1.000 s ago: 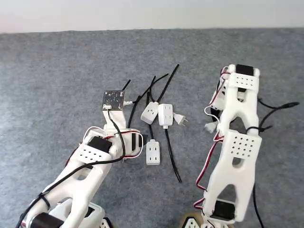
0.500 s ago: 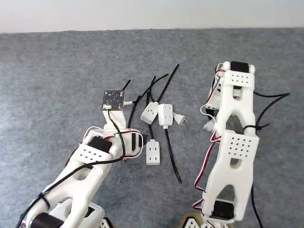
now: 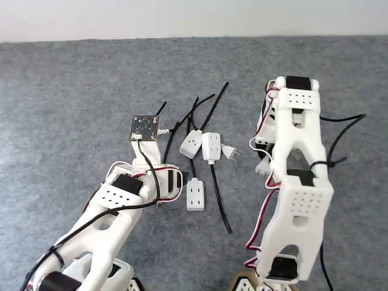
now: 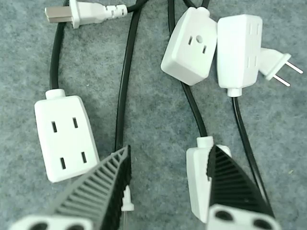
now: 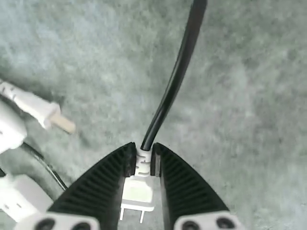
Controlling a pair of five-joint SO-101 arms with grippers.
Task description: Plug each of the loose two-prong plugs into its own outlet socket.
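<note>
Grey carpet-like felt covers the desk [image 3: 73, 91], with a pale wall strip behind it. From the high view I see the hardware bunched mid-desk on black cords. A white cube-shaped outlet socket [image 3: 190, 143] touches a taller white rectangular outlet block [image 3: 210, 146]. A white two-prong plug with bare blades [image 3: 229, 151] lies just beside that block. A flat white multi-socket strip [image 3: 195, 195] lies nearer the arms. The left arm [image 3: 115, 206] sits beside the cluster, and the right arm [image 3: 297, 182] stands apart from it.

On the left wrist view, my left end effector [image 4: 168, 165] is spread wide and holds nothing. One of its fingers is beside the strip, and a second flat white outlet strip with two slot pairs [image 4: 64, 136] lies just outside the other. I judge this open stance is meant for pinning a socket steady.

On the right wrist view, my right end effector [image 5: 142, 152] is clamped on a small white two-prong plug body [image 5: 138, 189]. Its black cord [image 5: 177, 72] runs out past the fingertips and its blades point back toward the wrist. I judge it will need turning before its blades can meet a socket.
</note>
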